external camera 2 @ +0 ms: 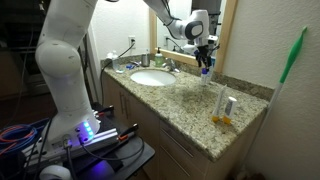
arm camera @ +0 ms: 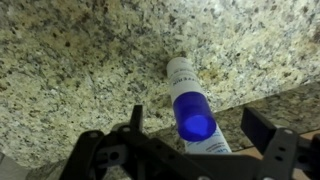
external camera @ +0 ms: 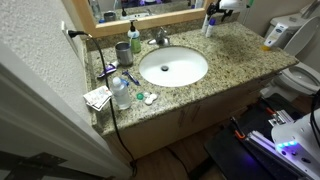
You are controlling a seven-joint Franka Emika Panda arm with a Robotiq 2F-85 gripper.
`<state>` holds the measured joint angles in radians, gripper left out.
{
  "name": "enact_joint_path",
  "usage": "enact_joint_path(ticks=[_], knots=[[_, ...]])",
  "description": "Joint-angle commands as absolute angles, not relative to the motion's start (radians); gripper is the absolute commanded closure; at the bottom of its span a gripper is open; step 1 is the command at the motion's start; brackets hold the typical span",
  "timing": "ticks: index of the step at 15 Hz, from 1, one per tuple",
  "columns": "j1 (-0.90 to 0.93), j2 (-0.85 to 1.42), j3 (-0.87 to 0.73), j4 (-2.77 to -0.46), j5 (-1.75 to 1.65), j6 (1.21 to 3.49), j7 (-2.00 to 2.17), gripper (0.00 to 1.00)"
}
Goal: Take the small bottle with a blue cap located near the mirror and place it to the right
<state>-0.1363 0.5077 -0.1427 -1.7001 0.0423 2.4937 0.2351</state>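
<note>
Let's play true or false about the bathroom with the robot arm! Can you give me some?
1. The bottle has a blue cap. True.
2. The gripper is squeezing the bottle. False: in the wrist view it is open, with one finger on each side of the cap and not touching it.
3. The sink is white. True.
4. The bottle lies in the sink. False: it stands upright on the speckled counter, apart from the sink.
</note>
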Motion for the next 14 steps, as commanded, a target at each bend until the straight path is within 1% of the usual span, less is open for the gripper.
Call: enact_joint_path(ticks=[1, 4, 5, 6, 14], knots=[[-0.132, 0.516, -0.153, -1.697, 0.046, 2.494, 0.245, 0.0], [-0.135, 0.534, -0.157, -1.686, 0.051, 2.495, 0.253, 0.0], [-0.138, 0.532, -0.152, -1.689, 0.055, 2.505, 0.242, 0.25], [-0.137, 0.531, -0.152, -1.688, 0.056, 2.505, 0.244, 0.26], [-0.138, 0.526, -0.152, -1.695, 0.055, 2.526, 0.241, 0.82]])
